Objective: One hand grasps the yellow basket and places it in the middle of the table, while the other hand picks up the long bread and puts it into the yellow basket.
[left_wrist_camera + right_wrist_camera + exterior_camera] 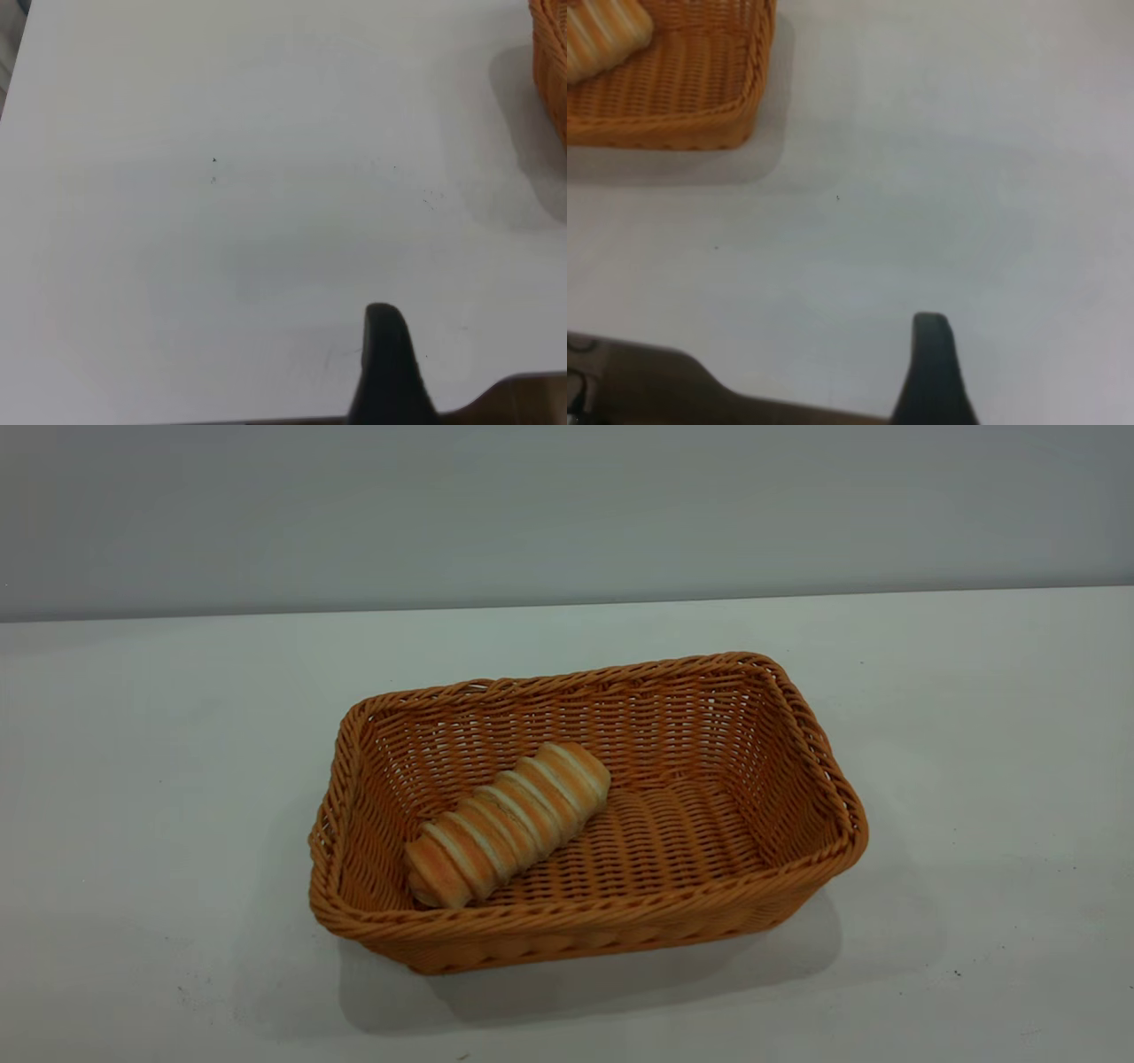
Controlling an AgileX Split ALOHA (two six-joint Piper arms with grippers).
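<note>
I find no readable text, labels, brands, numbers or signs: none on yellow basket (802, 726), long bread (509, 821), table (974, 735).

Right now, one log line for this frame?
bread: lying in basket | basket: mid-table | left gripper: off basket, over bare table | right gripper: same | stage: placement looks done

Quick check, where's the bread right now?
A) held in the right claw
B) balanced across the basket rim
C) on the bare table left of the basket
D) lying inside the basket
D. The bread lies on the woven floor of the basket, slanting toward its near-left corner, and no claw is touching it.
</note>
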